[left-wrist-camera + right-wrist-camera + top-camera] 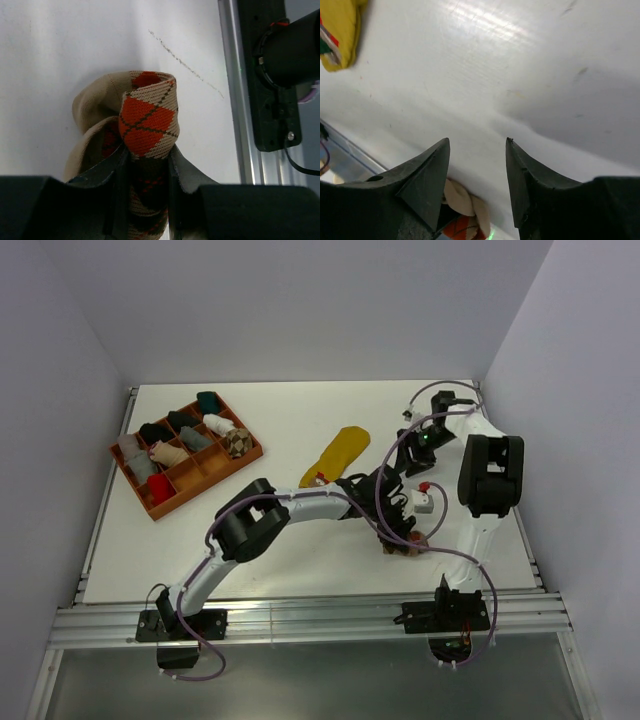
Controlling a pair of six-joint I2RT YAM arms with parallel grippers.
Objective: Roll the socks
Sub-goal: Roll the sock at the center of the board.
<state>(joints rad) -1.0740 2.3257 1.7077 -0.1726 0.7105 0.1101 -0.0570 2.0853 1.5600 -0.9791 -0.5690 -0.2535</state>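
Observation:
An orange-brown-cream argyle sock (148,117) is folded into a loose bundle on the white table. My left gripper (146,175) is shut on it, with the knit pinched between both fingers. In the top view this sock (403,546) lies near the front right, under the left gripper (397,534). A mustard yellow sock (340,453) lies flat mid-table, and its red-labelled end (337,35) shows in the right wrist view. My right gripper (477,145) hovers open over bare table behind the argyle sock (462,220), holding nothing. A brown-and-cream argyle bundle (237,442) sits in the tray.
An orange compartment tray (152,502) at the back left holds several small bundles in black, grey, white, teal and red. The metal rail (240,100) and the right arm's black base (275,75) are close to the held sock. Grey walls enclose the table.

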